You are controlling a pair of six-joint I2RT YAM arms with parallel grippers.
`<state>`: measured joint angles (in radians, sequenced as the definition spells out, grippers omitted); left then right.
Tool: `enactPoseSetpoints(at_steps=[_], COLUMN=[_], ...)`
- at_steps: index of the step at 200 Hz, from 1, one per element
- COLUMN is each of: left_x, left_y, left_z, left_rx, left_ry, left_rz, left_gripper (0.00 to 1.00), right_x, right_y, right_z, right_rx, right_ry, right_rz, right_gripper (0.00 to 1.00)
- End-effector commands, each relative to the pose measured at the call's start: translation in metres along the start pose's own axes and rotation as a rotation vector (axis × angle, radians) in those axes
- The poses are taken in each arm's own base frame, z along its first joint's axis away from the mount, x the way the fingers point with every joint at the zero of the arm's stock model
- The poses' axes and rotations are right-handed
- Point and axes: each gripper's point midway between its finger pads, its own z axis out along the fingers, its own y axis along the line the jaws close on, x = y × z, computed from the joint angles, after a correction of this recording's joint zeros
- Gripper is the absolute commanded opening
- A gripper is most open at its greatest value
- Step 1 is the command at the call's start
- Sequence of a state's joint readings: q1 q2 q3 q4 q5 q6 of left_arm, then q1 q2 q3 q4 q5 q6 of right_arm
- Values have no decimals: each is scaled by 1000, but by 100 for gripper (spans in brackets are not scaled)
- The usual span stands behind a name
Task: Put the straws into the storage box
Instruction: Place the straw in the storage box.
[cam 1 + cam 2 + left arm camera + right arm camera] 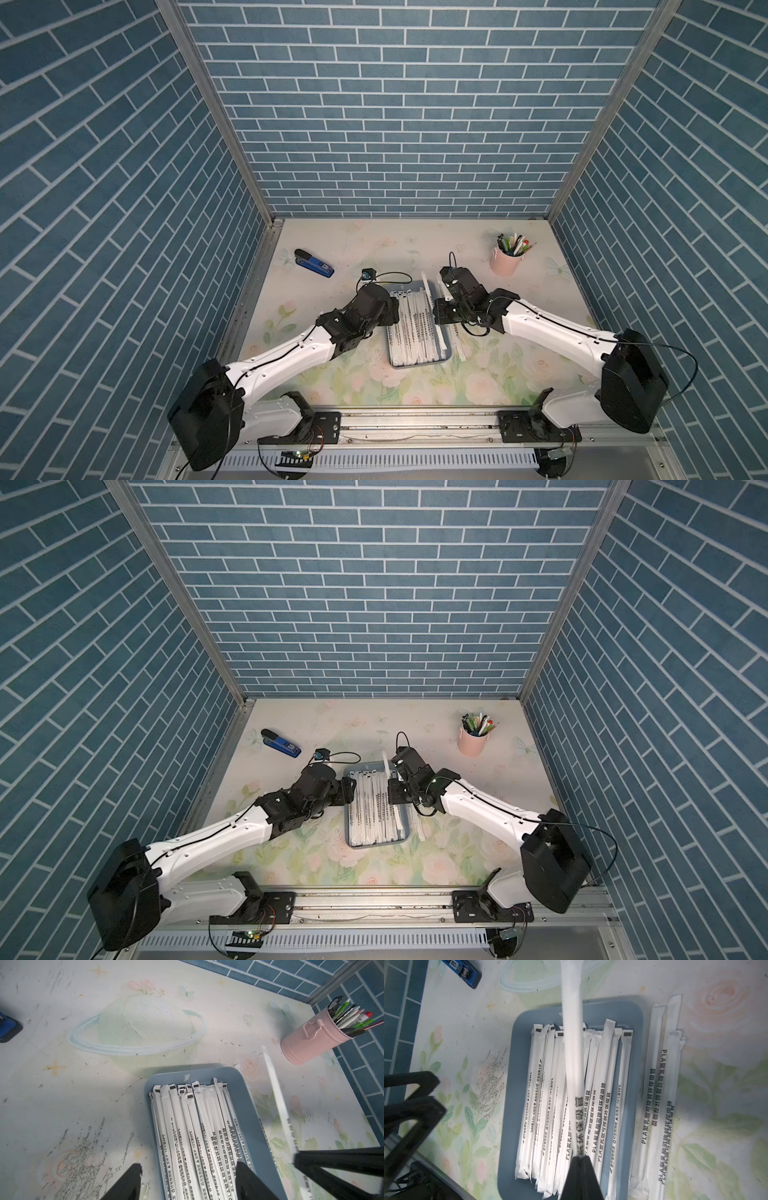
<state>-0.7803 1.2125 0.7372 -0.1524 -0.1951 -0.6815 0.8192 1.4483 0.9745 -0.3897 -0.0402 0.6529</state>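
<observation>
Floral table [374,249] carries the blue-grey box [508,1105], packed with wrapped straws [602,1084]; a few loose straws [654,1095] lie on the table just beside it. One straw [572,1043] hangs over the box with its far end past the rim, so letting go here would likely leave it propped on the edge or sliding out. The right jaws are pressed together, pinching that straw near its middle. The left jaws are spread and empty, hovering above the box's left side.
</observation>
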Motion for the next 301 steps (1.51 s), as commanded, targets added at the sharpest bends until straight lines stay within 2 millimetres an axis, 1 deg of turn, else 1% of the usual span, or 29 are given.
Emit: enactPoseSetpoints(at_steps=[1,28,64,129,156,184,209,237,253,289,301], left_x=[9,11,14,15,15,16,16,15,14,13,13], left_y=[13,13,14,14,15,16,14,11,10,9,10], left_z=[0,1,1,1,0,0,2,3,3,3,2], left_rx=[-35,-32,-30,-21,-22,-24,-17,-5,-1,0,-5], left_ry=[17,23,26,25,23,25,26,23,23,22,22], left_rz=[3,4,7,2,3,4,5,5,6,6,10], left_gripper=[74,74,74,74,74,74,74,74,74,74,74], right_x=[3,10,21,34,36,34,26,15,7,-2,-5], right_y=[-12,-24,-33,-39,-41,-38,-34,-31,-29,-23,-22], right_z=[21,39,53,69,73,68,58,46,41,34,29], right_rx=[73,124,155,169,177,178,192,208,214,211,204], right_ry=[0,16,45,88,97,91,71,41,21,-1,-12], right_rz=[60,67,74,67,65,56,39,24,17,9,11], right_gripper=[0,0,0,1,8,18,24,27,29,30,26])
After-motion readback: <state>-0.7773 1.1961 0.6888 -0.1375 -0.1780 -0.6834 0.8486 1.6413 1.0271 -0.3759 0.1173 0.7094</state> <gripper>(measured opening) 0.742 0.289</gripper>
